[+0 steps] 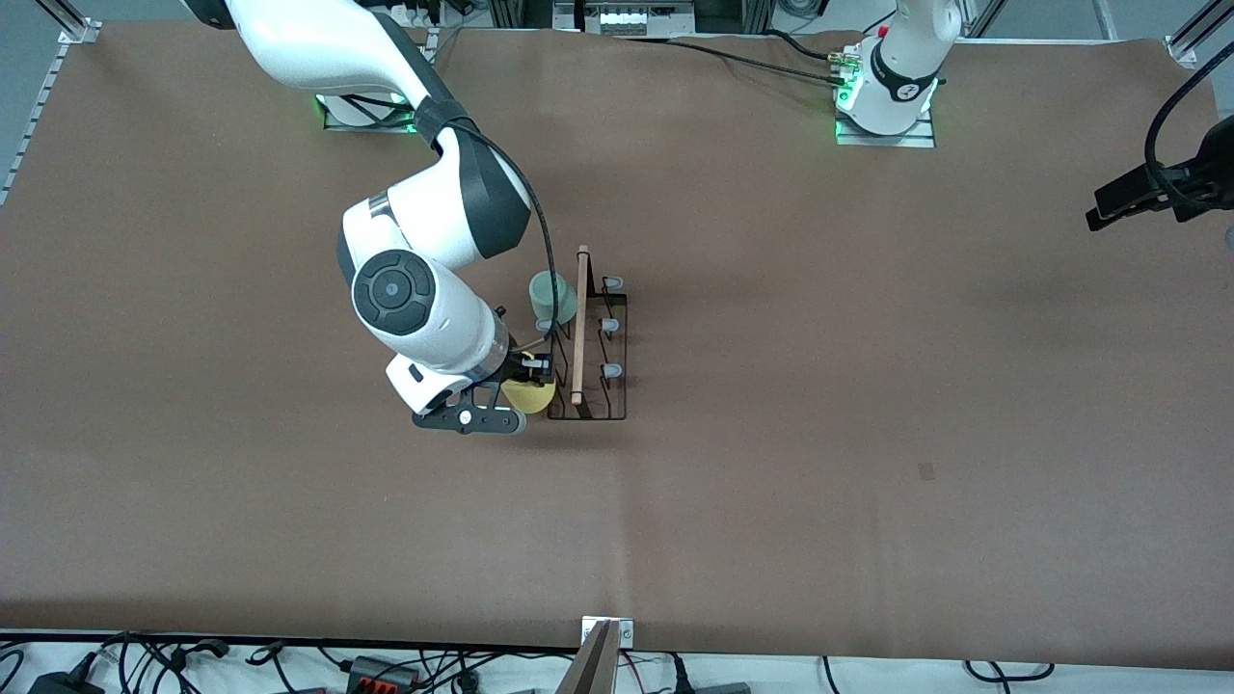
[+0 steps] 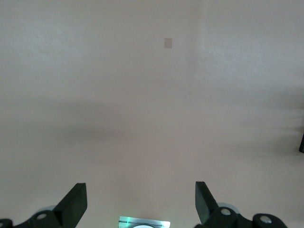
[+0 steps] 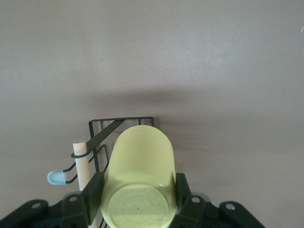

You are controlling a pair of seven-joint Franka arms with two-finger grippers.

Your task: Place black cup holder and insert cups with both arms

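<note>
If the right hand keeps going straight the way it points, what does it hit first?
The right hand, shut on the yellow cup, points down over the rack's end. The cup would likely meet the rack's wire or a peg first, though depth is unclear.

No text, label, brand name or number could be read in any view. A small dark mark showed on the left arm's base (image 1: pixel 906 92), but its shape was too small to make out as a letter or sign.
</note>
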